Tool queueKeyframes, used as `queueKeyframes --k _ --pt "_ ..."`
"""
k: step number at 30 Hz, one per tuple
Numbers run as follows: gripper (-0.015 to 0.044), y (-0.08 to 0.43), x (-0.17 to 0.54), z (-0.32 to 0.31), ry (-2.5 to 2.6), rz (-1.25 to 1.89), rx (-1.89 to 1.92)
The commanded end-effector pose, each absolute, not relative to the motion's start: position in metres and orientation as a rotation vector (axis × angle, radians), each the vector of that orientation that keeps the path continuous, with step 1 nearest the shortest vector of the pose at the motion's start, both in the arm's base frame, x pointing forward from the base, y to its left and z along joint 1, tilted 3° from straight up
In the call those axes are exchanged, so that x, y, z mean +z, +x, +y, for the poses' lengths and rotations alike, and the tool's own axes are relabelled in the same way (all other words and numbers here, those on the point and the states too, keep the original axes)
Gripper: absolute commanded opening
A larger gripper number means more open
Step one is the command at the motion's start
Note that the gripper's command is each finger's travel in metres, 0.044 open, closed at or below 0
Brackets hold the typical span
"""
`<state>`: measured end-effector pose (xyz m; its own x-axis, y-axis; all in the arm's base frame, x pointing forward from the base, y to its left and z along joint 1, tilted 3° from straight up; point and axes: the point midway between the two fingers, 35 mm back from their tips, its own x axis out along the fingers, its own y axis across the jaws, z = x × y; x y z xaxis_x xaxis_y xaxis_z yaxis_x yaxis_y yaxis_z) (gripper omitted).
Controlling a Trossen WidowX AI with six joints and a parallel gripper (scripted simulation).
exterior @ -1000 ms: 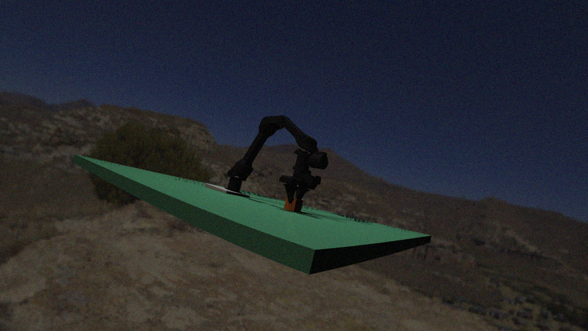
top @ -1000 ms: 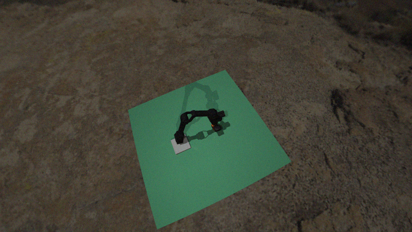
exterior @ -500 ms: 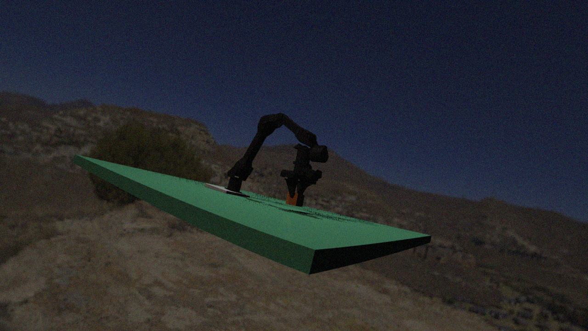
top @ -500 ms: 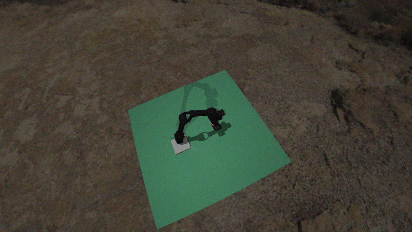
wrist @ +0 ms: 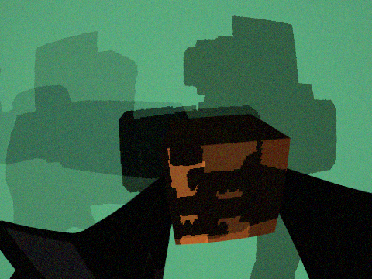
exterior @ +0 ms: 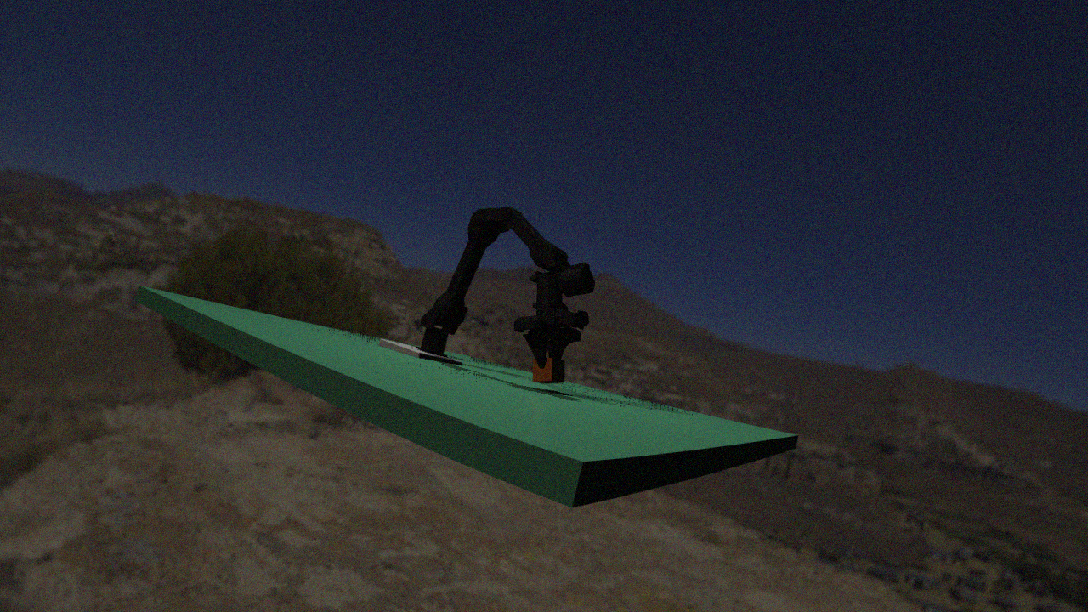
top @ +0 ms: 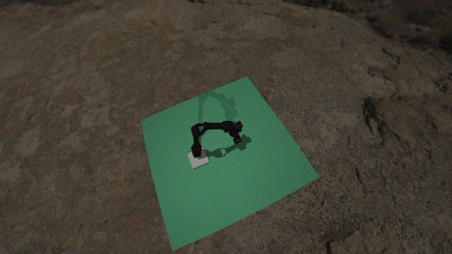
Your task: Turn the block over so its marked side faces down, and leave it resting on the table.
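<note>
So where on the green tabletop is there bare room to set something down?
The widest bare patch of green tabletop runs from the white square plate to the edge nearest the top view's bottom. It's crowded around the orange block, gripped in the black pincer.

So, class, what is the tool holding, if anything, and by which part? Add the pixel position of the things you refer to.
The tool (exterior: 543, 362) (wrist: 220, 179) grips an orange cube-shaped block (exterior: 543, 371) (wrist: 232, 159) by two opposite side faces; its material can't be told.
</note>
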<state>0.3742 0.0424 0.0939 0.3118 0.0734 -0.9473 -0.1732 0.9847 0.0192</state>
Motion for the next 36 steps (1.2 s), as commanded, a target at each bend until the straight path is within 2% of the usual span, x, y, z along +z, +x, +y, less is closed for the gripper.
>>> queueKeyframes --k 1,20,36 --pt "0.0000 0.374 0.098 0.043 -0.080 1.177 0.166" --pt "0.0000 0.368 0.098 0.042 -0.064 0.978 0.171" --pt "0.0000 0.382 0.073 0.044 -0.042 0.743 0.172"
